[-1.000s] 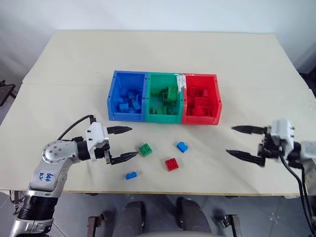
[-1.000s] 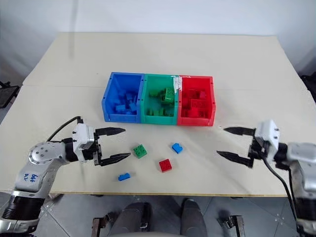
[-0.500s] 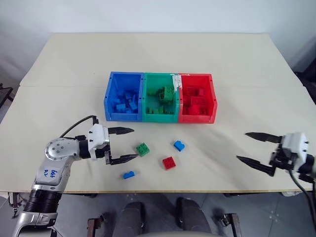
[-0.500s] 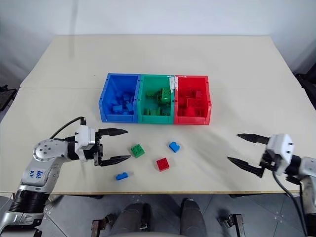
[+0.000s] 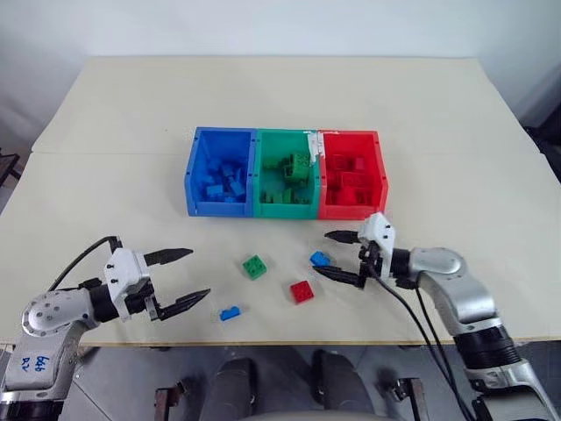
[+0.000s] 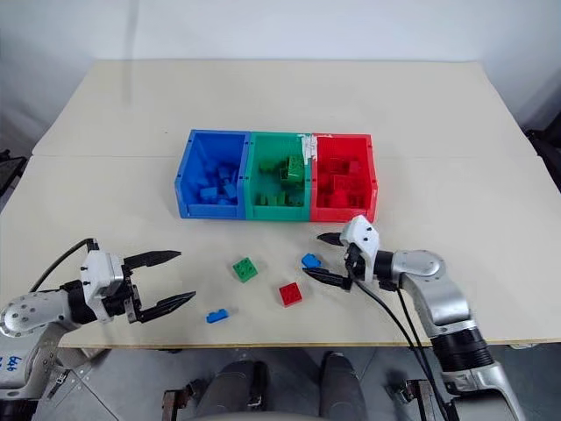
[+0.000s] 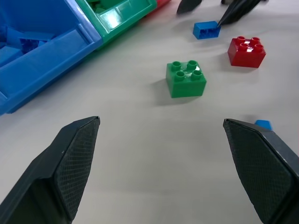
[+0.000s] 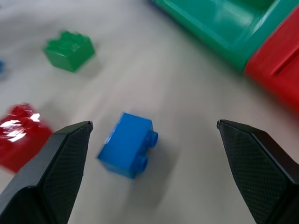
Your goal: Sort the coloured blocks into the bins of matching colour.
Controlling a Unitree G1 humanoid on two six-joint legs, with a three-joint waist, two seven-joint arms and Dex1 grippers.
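Right claw (image 5: 337, 258) is wide open and empty, pointing left across the surface (image 5: 456, 132), with one blue block (image 5: 320, 259) sitting just left of its tips, roughly on the line between the two fingers. That's the block the next grasp turns on, I'd say: the right arm is far nearer to it than the left. In the right wrist view the block (image 8: 127, 145) lies on its side, studs pointing sideways toward one finger rather than up; long axis runs skewed to the claw's approach line, so a small wrist roll looks needed before closing. Blue bin (image 5: 223, 173) is far and left of it. Left claw (image 5: 179, 277) is also wide open, empty, near-left edge; closest to the second blue block (image 5: 230, 312) and green block (image 5: 255, 267). Red block (image 5: 302, 291) lies between the two claws.
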